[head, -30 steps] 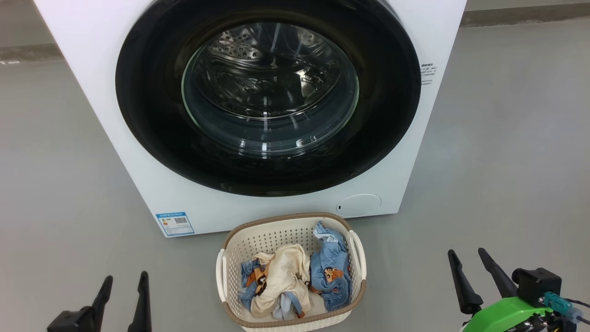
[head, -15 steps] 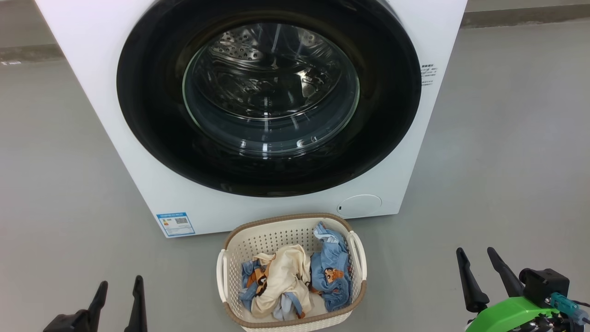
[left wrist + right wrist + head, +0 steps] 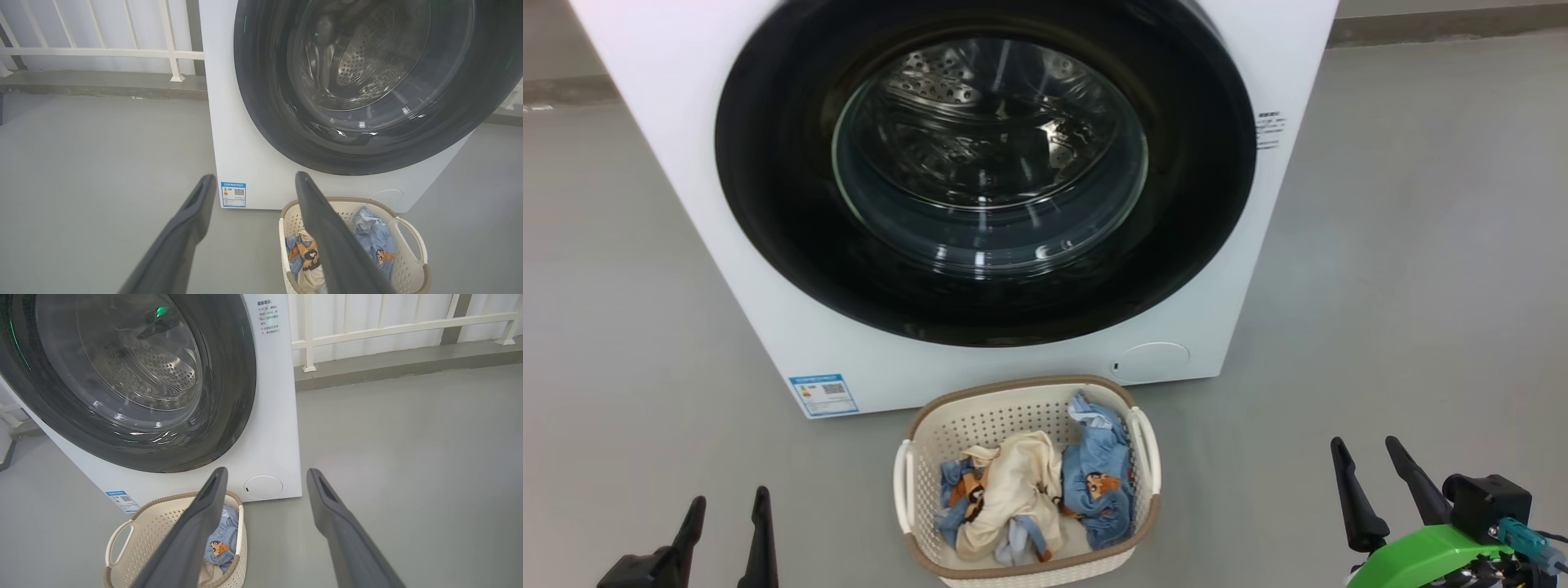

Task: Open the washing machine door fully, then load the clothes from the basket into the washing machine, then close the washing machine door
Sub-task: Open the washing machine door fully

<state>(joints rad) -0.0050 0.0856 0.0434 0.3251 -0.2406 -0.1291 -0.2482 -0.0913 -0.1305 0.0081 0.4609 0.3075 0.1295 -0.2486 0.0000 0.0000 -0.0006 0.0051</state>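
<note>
The left gripper (image 3: 728, 498) is at the near left and the right gripper (image 3: 1364, 445) at the near right, both high above the smooth grey floor (image 3: 1405, 286). Each gripper has its two long, tapered dark fingers spread wide apart, holding nothing and touching nothing. The basket (image 3: 1013, 384) stands on the floor between the two grippers and slightly farther out, well apart from both. It is a rounded rectangle of cream perforated plastic with a brown woven-look rim and white side handles. The clothes (image 3: 1013, 490) lie crumpled inside it: a soft cream-yellow garment at the centre, with light blue pieces bearing orange-brown prints to its left and right. Just beyond the basket stands the washing machine (image 3: 768, 310), a white box. A blue label (image 3: 823, 394) sits low on the left of its front and a round flap (image 3: 1152, 359) low on the right. The door (image 3: 768, 163), a glossy black ring around a bulging clear window, lies closed against the front. A perforated steel drum (image 3: 939, 82) shows through the glass. A white railing (image 3: 102, 52) runs behind the machine.
</note>
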